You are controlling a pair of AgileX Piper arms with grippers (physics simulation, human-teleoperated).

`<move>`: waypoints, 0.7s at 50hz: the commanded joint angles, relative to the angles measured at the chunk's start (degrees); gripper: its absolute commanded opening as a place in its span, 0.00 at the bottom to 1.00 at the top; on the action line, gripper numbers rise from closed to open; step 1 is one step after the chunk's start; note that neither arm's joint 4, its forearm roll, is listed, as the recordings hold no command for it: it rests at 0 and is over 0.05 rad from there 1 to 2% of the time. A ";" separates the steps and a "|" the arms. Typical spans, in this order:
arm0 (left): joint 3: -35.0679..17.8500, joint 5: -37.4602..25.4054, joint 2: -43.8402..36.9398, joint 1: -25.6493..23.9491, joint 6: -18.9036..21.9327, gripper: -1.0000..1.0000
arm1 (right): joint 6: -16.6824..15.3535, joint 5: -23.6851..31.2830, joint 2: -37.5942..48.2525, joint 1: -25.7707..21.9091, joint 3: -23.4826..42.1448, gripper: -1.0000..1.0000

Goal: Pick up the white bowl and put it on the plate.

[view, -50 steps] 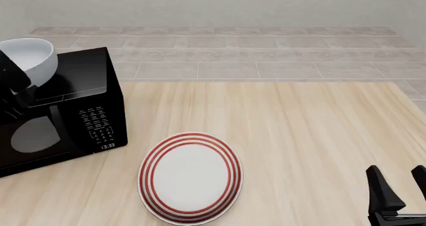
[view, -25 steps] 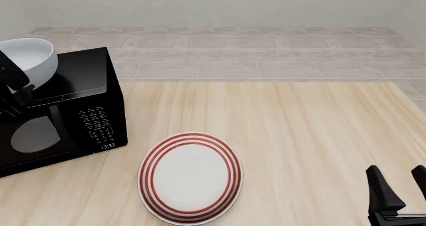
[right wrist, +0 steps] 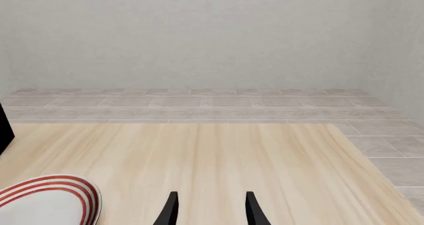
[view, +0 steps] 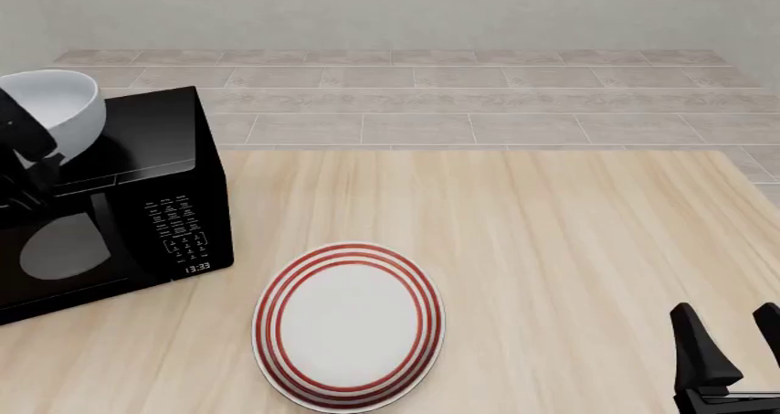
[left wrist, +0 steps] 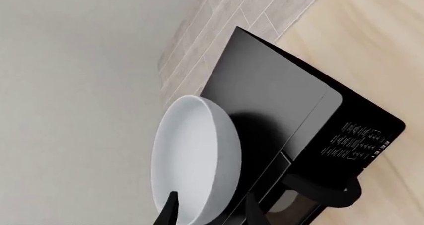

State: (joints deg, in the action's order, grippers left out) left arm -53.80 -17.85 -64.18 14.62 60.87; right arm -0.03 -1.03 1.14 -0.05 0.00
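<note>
White bowl (view: 55,108) rests on top of the black microwave (view: 134,204) at the table's far left, its rim between the open jaws of the left gripper (left wrist: 208,212), while the plate (view: 349,324) lies near the spread-jawed right gripper (view: 732,355).

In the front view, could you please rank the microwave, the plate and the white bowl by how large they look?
1. Microwave, largest, though partly cut off by the frame edge.
2. Plate.
3. White bowl, smallest; it is farther from the camera and partly hidden by the left pincer.
</note>
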 commanded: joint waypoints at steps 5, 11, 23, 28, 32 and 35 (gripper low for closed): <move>0.38 1.92 -2.04 0.43 -0.05 1.00 | 0.01 0.31 -0.26 0.04 0.02 1.00; 0.70 2.58 -2.58 0.28 -0.03 1.00 | 0.00 0.31 -0.27 0.03 0.02 1.00; 2.20 5.07 -4.73 0.46 0.09 1.00 | -0.01 0.31 -0.28 0.02 0.02 1.00; 1.23 5.21 -5.70 0.58 -0.69 1.00 | 0.00 0.32 -0.28 0.05 0.02 1.00; 1.33 5.45 -6.04 0.68 -0.54 1.00 | 0.01 0.32 -0.29 0.04 0.02 1.00; 1.02 5.54 -6.38 0.99 -0.44 1.00 | -0.01 0.32 -0.28 0.02 0.02 1.00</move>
State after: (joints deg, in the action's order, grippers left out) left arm -52.73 -13.32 -69.25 15.03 60.40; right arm -0.03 -1.03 1.14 -0.05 0.00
